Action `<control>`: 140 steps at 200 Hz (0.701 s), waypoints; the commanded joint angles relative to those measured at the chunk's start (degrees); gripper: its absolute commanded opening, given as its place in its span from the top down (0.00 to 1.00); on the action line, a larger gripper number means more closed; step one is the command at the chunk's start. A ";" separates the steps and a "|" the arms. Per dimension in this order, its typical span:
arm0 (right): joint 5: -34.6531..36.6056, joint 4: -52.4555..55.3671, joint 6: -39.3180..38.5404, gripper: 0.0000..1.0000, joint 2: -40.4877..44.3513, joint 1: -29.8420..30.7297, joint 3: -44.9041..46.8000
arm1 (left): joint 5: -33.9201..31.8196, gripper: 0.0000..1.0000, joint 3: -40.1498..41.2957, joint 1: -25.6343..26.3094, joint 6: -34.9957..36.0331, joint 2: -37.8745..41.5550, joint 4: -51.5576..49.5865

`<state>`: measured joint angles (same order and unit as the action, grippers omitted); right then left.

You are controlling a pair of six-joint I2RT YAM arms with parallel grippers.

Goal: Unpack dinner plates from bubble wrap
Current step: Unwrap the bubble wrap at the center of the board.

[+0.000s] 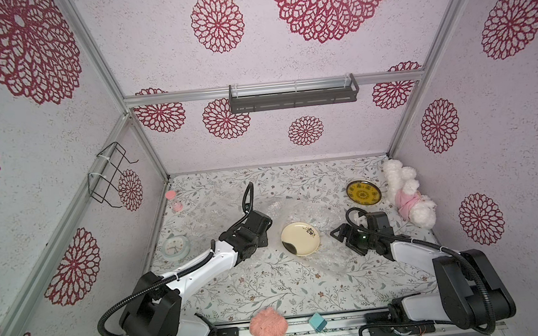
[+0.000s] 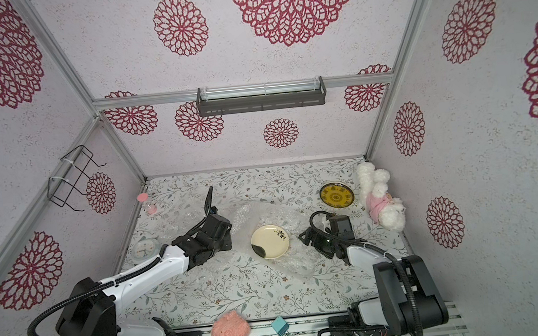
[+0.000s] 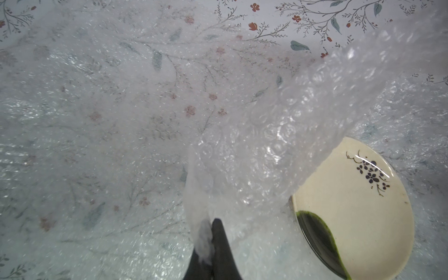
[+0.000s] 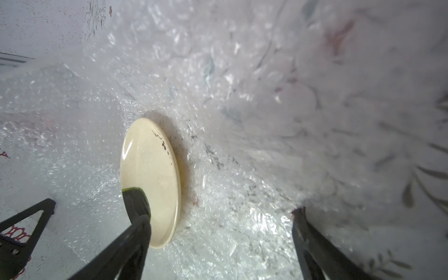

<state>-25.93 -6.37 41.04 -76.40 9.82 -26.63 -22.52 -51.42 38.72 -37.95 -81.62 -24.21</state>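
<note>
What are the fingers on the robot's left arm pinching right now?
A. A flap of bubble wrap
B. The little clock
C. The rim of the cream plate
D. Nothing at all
A: in the left wrist view, the left arm's fingers are shut on a raised flap of bubble wrap, while the cream plate lies uncovered beside it, not gripped.

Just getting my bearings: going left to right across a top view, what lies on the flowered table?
clock → cream plate → yellow plate → white plush toy. The pink hourglass lines up with the clock, so it is left out.
</note>
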 commanded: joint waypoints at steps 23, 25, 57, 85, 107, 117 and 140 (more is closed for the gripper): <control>0.38 2.06 -1.64 0.08 -0.27 0.11 0.40 | -1.95 1.00 0.64 -1.08 -1.64 2.17 0.75; 0.41 2.17 -1.66 0.08 -0.20 0.08 0.37 | -1.92 0.99 0.62 -1.10 -1.61 2.24 0.68; 0.81 4.65 -2.32 0.08 1.36 0.06 -1.00 | -1.12 0.71 -0.28 -1.62 -1.25 3.45 -0.75; 1.88 8.20 -3.40 0.08 3.80 0.06 -3.20 | -0.77 0.21 -3.03 -2.11 0.38 5.77 -3.05; 2.60 11.28 -4.63 0.08 5.13 0.11 -5.53 | 2.31 0.02 -8.28 -3.52 6.02 6.27 -5.44; 2.65 12.18 -5.17 0.08 5.21 0.10 -6.50 | 5.22 0.02 -12.74 -4.43 9.70 5.04 -7.62; 2.57 12.40 -5.38 0.08 4.67 0.11 -7.60 | 15.73 0.02 -22.95 -4.62 19.82 -0.03 -12.70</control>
<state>-24.16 3.75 37.67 -72.64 9.80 -31.92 -17.23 -66.06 34.72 -29.36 -78.15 -32.21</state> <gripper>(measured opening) 0.923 0.975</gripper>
